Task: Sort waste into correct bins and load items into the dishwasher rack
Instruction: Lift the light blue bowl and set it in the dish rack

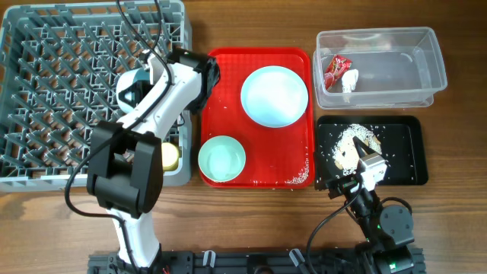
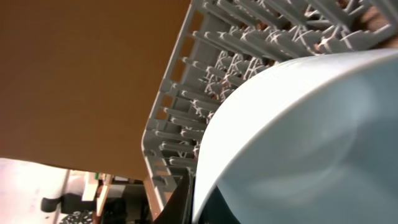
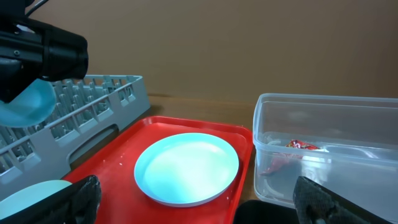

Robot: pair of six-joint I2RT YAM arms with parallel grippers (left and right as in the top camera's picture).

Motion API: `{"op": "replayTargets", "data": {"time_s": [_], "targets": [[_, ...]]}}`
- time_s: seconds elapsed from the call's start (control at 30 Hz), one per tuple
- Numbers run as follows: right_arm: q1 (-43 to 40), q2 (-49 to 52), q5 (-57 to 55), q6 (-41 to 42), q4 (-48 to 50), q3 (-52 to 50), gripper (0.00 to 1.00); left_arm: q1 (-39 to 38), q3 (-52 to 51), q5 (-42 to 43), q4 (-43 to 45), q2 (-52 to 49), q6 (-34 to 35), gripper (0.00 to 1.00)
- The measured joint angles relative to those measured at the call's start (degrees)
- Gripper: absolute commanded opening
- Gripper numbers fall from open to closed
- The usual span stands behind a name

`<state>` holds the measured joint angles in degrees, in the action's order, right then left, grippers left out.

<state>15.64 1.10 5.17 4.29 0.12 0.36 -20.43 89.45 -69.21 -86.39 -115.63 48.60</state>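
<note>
Overhead, a bowl (image 1: 128, 90) is gripped by the closed left fingers (image 1: 156, 76) over the rack (image 1: 46, 91). The right fingers (image 1: 370, 164), far from the rack, are spread empty. In the left wrist view, the bowl is seen close over the rack's pegs (image 2: 205, 62). In the right wrist view, a plate (image 3: 186, 168) beside the rack is not yet loaded. Rack loading is judged in hand, and lowering between pegs, then release, is called for.

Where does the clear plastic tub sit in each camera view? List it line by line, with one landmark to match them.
Overhead: the clear plastic tub is at upper right, right of the red tray.
Left wrist: not in it; a pale blue bowl fills the lower right of the frame.
Right wrist: the clear plastic tub is at the right edge, beside the red tray.
Shared landmark: the grey rack, in all three views.
</note>
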Motion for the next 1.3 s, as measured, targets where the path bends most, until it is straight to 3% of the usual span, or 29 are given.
{"op": "replayTargets", "data": {"time_s": [0.17, 0.3, 0.33, 0.37, 0.4, 0.43, 0.83, 1.07, 1.3], "targets": [[0.0, 0.0, 0.0, 0.0, 0.0, 0.0, 1.0, 0.0, 0.0, 0.1, -0.3, -0.1, 1.9, 0.07], [0.0, 0.0, 0.0, 0.0, 0.0, 0.0, 1.0, -0.2, 0.0, 3.9, 1.6, -0.2, 1.8, 0.29], [0.0, 0.0, 0.0, 0.0, 0.0, 0.0, 1.0, -0.2, 0.0, 5.5, 2.4, -0.3, 2.1, 0.28], [0.0, 0.0, 0.0, 0.0, 0.0, 0.0, 1.0, -0.5, -0.1, 7.0, 2.8, -0.3, 2.4, 0.22], [0.0, 0.0, 0.0, 0.0, 0.0, 0.0, 1.0, -1.0, -0.1, 8.2, 2.8, -0.4, 2.4, 0.08], [0.0, 0.0, 0.0, 0.0, 0.0, 0.0, 1.0, -1.4, -0.1, 8.6, 2.4, -0.4, 2.4, 0.04], [0.0, 0.0, 0.0, 0.0, 0.0, 0.0, 1.0, -2.1, 7.3, 11.9, -6.9, -0.9, 4.3, 0.04], [0.0, 0.0, 0.0, 0.0, 0.0, 0.0, 1.0, -1.6, 7.5, 11.8, -10.0, -0.9, 14.4, 0.04], [0.0, 0.0, 0.0, 0.0, 0.0, 0.0, 1.0, -0.8, 7.5, 17.5, -5.0, -0.9, 26.8, 0.04]]}}
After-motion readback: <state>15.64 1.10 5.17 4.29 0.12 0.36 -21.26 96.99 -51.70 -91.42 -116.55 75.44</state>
